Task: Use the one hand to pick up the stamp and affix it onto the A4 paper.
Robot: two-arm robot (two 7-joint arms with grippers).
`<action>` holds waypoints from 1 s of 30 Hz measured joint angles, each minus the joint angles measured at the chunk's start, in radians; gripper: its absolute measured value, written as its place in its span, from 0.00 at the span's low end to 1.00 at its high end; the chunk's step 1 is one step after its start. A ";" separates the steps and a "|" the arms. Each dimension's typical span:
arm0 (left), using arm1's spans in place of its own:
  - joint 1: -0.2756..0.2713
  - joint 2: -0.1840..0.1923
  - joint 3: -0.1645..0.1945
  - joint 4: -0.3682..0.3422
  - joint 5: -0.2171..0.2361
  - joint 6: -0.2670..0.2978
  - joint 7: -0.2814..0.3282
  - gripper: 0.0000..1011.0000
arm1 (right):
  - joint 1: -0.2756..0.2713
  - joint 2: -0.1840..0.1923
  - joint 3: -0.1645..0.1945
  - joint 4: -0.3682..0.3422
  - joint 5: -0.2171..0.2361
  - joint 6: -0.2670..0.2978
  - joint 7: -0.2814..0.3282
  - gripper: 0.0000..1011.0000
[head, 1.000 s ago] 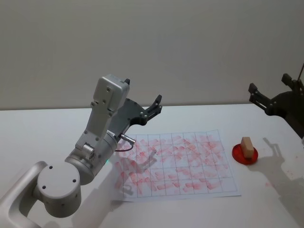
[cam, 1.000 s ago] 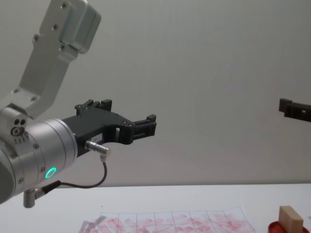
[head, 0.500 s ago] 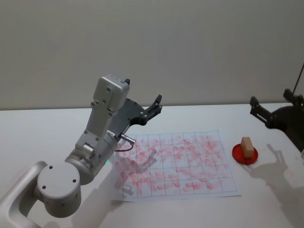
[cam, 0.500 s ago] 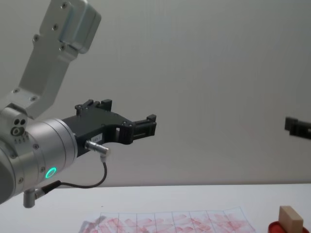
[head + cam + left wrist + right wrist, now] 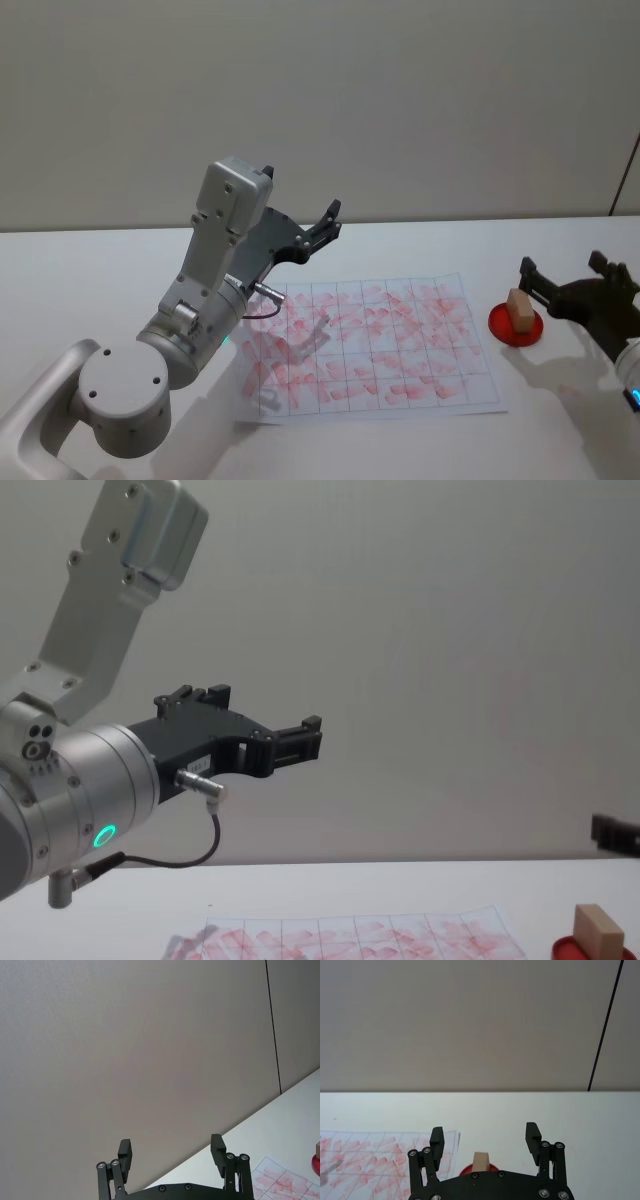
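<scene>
The stamp (image 5: 518,308), a small tan wooden block, stands upright in the round red ink pad (image 5: 515,326) on the white table, right of the A4 paper (image 5: 370,345). My right gripper (image 5: 561,264) hovers open just right of and slightly above the stamp, holding nothing. In the right wrist view the stamp (image 5: 480,1162) sits low between the spread fingers of that gripper (image 5: 484,1133). The chest view shows the stamp (image 5: 598,932) with one right fingertip (image 5: 615,832) above it. My left gripper (image 5: 332,220) hangs open over the paper's far left part.
The left arm, with its green-lit ring and grey cable (image 5: 190,855), stands over the left part of the sheet (image 5: 360,935). Bare white table lies around the paper and behind the ink pad (image 5: 465,1172). A plain wall closes the back.
My right gripper has come down and toward me, from high at the far right to just beside the stamp. The left arm, stamp and paper have not moved.
</scene>
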 joint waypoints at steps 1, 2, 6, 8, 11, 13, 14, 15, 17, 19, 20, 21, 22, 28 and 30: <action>0.000 0.000 0.000 0.000 0.000 0.000 0.000 0.99 | 0.002 -0.003 -0.001 0.006 0.001 0.006 -0.003 0.99; 0.000 0.000 0.000 0.000 0.000 0.000 0.000 0.99 | 0.004 -0.006 -0.002 0.011 0.001 0.011 -0.006 0.99; 0.000 0.000 0.000 0.000 0.000 0.000 0.000 0.99 | 0.020 -0.020 -0.006 0.038 0.001 0.039 -0.012 0.99; 0.000 0.000 0.000 0.000 0.000 0.000 0.000 0.99 | 0.032 -0.029 -0.009 0.058 -0.002 0.053 -0.011 0.99; 0.000 0.000 0.000 0.000 0.000 0.000 0.000 0.99 | 0.046 -0.037 -0.012 0.077 -0.009 0.067 -0.005 0.99; 0.000 0.000 0.000 0.000 0.000 0.000 0.000 0.99 | 0.062 -0.046 -0.015 0.099 -0.017 0.079 0.003 0.99; 0.000 0.000 0.000 0.000 0.000 0.000 0.000 0.99 | 0.072 -0.052 -0.017 0.112 -0.023 0.088 0.009 0.99; 0.000 0.000 0.000 0.000 0.000 0.000 0.000 0.99 | 0.079 -0.055 -0.019 0.118 -0.026 0.092 0.012 0.99; 0.000 0.000 0.000 0.000 0.000 0.000 0.000 0.99 | 0.088 -0.060 -0.021 0.132 -0.033 0.101 0.017 0.99; 0.000 0.000 0.000 0.000 0.000 0.000 0.000 0.99 | 0.102 -0.068 -0.026 0.151 -0.043 0.113 0.025 0.99; 0.000 0.000 0.000 0.000 0.000 0.000 0.000 0.99 | 0.110 -0.073 -0.028 0.160 -0.048 0.120 0.029 0.99; 0.000 0.000 0.000 0.000 0.000 0.000 0.000 0.99 | 0.112 -0.074 -0.029 0.164 -0.051 0.124 0.031 0.99; 0.000 0.000 0.000 0.000 0.000 0.000 0.000 0.99 | 0.116 -0.077 -0.031 0.170 -0.054 0.129 0.033 0.99; 0.000 0.000 0.000 0.000 0.000 0.000 0.000 0.99 | 0.133 -0.093 -0.041 0.197 -0.074 0.156 0.037 0.99; 0.000 0.000 0.000 0.000 0.000 0.000 0.000 0.99 | 0.135 -0.096 -0.044 0.201 -0.078 0.162 0.036 0.99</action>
